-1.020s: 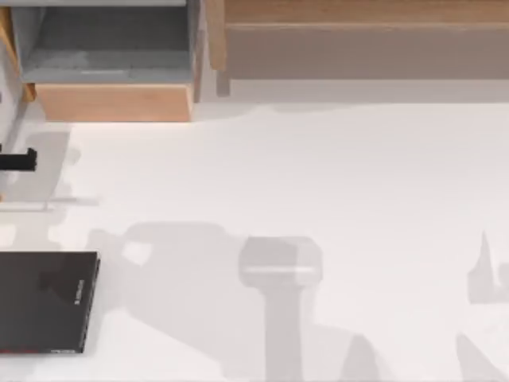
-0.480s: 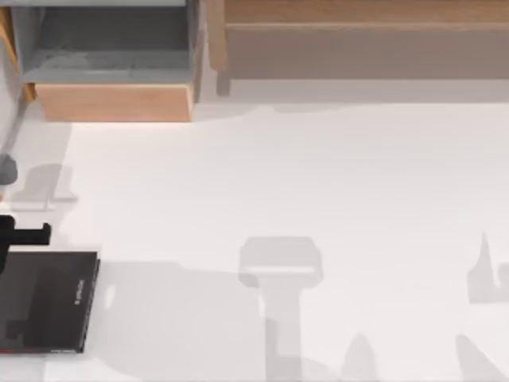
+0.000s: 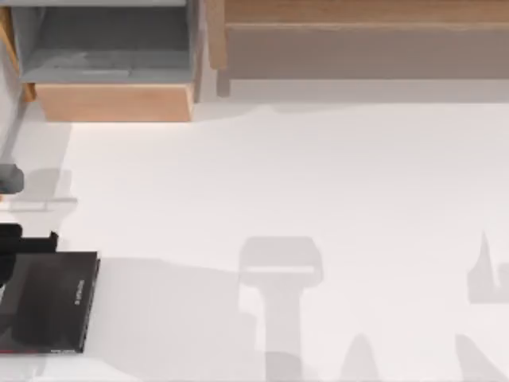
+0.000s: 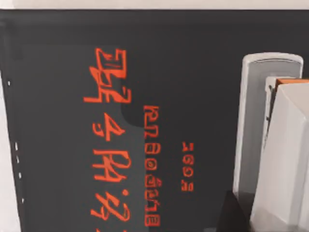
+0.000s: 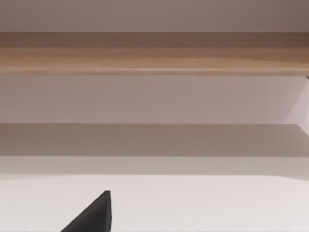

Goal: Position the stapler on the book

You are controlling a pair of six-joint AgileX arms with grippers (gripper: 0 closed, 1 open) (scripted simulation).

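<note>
One left gripper [image 3: 28,241] clasps the stapler [image 4: 270,159] over the book [image 3: 48,306], wooden drawer [image 3: 111,102] behind.

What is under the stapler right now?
In the left wrist view, the black book with red lettering lies beneath the grey stapler. Whether the stapler touches the cover cannot be told; its underside is hidden.

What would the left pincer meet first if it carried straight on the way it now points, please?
Most likely the book: the left wrist view looks squarely onto its black cover, with the stapler between the camera and it. How far off the cover lies is unclear.
</note>
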